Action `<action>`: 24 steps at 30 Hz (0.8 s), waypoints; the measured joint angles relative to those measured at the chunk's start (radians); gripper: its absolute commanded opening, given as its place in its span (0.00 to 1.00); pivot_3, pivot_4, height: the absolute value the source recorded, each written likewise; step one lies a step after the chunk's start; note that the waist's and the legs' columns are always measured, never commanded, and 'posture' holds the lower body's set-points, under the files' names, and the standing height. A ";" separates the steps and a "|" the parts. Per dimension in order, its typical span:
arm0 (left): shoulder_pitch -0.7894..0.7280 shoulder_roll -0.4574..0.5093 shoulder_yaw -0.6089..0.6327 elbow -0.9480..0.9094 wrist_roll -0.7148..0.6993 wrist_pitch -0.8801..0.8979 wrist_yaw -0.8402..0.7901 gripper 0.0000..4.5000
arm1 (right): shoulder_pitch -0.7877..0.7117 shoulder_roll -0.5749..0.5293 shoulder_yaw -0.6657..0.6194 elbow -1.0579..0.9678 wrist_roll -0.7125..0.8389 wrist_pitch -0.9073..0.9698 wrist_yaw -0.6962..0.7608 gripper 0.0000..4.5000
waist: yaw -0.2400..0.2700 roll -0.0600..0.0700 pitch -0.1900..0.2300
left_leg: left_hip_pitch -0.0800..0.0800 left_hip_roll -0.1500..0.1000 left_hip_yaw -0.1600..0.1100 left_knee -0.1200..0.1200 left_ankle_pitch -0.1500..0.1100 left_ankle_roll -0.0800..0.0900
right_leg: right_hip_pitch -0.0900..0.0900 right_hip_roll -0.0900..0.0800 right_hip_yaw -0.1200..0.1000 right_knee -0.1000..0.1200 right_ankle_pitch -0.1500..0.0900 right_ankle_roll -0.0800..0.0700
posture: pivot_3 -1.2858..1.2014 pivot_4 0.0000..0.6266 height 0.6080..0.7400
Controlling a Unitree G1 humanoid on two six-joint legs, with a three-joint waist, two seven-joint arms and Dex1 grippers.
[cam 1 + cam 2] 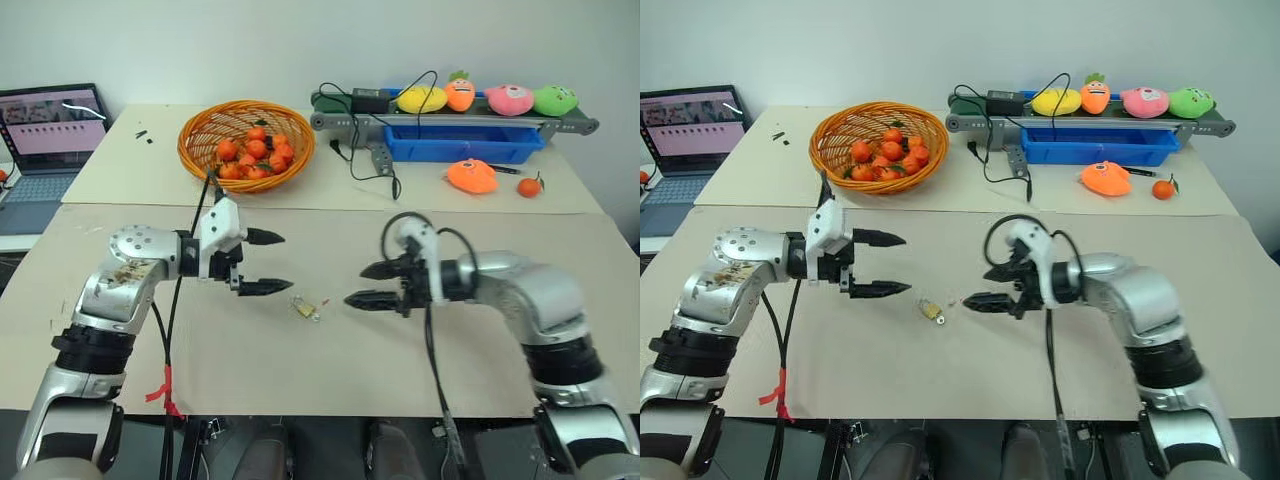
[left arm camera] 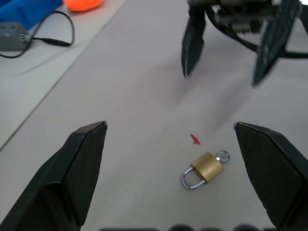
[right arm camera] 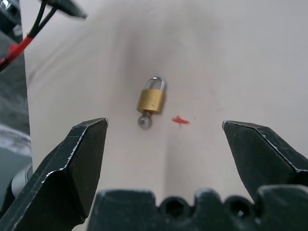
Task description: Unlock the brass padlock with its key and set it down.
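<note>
- Nearest you, the left gripper [image 1: 262, 262] and the right gripper [image 1: 377, 285] hung just above the table [image 1: 330, 370], pointing at each other, both sets of fingers spread wide and holding nothing.
- Between them, the brass padlock [image 1: 305, 308] lay flat on the table, apart from both grippers, slightly nearer the left one.
- Its silver shackle [image 2: 186, 177] looked seated in the body, and the key [image 2: 222, 155] showed as a round silvery head at the opposite end, seemingly in the keyhole; you could not tell from this whether the lock had been opened.
- A small red mark [image 3: 180, 121] sat on the table just beside the body.
- You should have judged the padlock light but rigid, with smooth metal faces likely to slip or skid under black fingers far larger than it.
- Best hold, as a judgement: pinch the body across its flat sides with one gripper, leaving the shackle free.
- Thin and tiny, the key would have needed a fingertip pinch on its head only, and it could easily have twisted out.
</note>
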 measured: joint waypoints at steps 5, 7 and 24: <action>-0.103 -0.055 -0.094 0.296 0.118 -0.321 -0.130 1.00 | 0.097 -0.107 -0.104 -0.104 0.094 0.026 0.015 0.99 | 0.005 0.000 0.000 | -0.001 0.000 0.004 0.001 -0.001 0.002 | 0.000 -0.001 0.000 -0.001 0.000 0.000 | 0.52 0.24 1.00; -0.162 -0.101 -0.130 0.445 0.167 -0.470 -0.170 1.00 | 0.134 -0.136 -0.151 -0.148 0.126 0.032 0.004 0.99 | 0.008 -0.001 0.000 | -0.002 0.000 0.004 0.002 -0.002 0.003 | 0.000 -0.001 0.000 -0.001 0.000 0.000 | 0.52 0.24 1.00; -0.416 -0.303 -0.247 0.969 0.193 -0.806 -0.281 1.00 | 0.327 -0.144 -0.404 -0.372 0.336 0.138 -0.281 0.99 | 0.023 -0.001 0.000 | -0.004 0.000 -0.003 0.007 -0.008 0.014 | 0.000 -0.001 -0.001 -0.001 0.000 0.000 | 0.52 0.24 1.00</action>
